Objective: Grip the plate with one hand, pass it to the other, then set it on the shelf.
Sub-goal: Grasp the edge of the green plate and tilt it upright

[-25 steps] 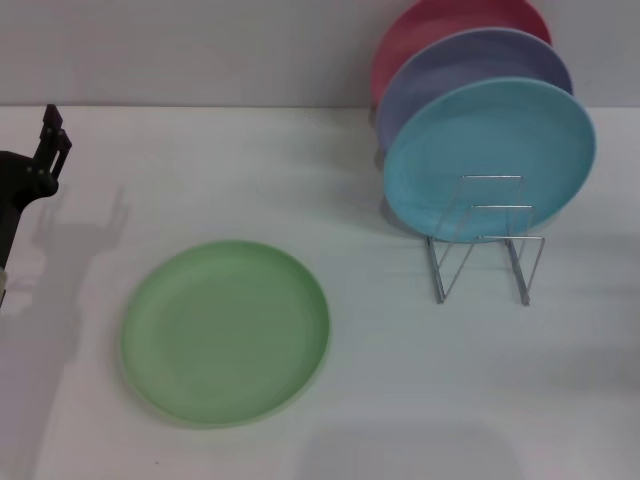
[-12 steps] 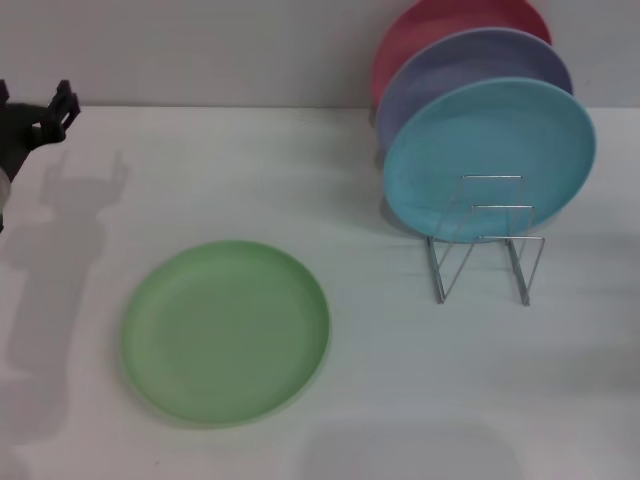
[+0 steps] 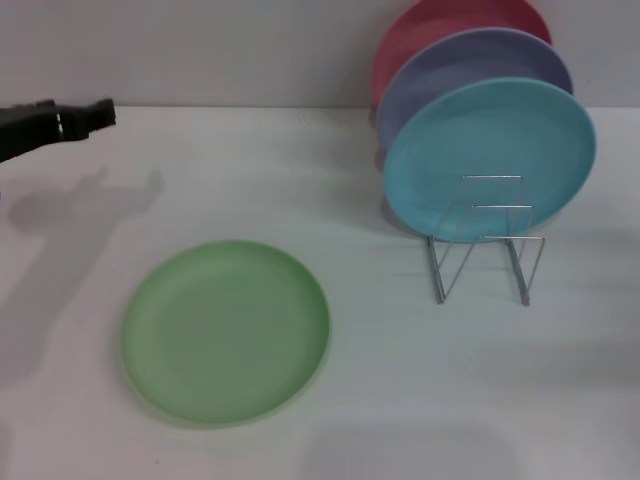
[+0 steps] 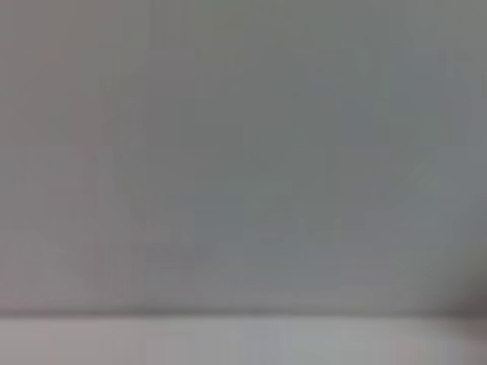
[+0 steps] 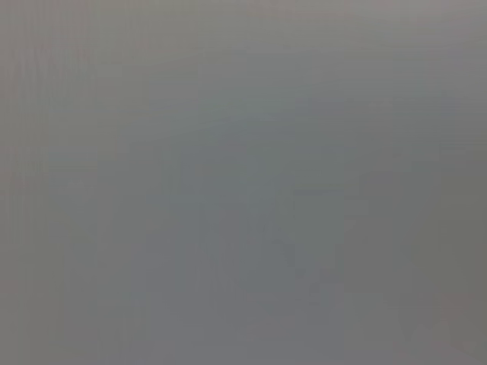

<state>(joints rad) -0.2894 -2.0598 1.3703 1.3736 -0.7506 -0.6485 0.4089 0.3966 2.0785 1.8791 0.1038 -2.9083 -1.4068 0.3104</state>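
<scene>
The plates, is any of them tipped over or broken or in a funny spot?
None looks broken. The light green plate lies flat on the table, apart from the wire rack, where the sky-blue plate, lavender plate and red plate stand upright. The left gripper is near the table's far left edge, away from it.

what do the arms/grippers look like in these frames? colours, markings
Only the left gripper shows, at the head view's left edge above the table: black, slim and blocky, with a small pale band or gap near its tip. No cables, ring light or arm casing can be made out. The right gripper is out of view; both wrist views show only blank grey.
</scene>
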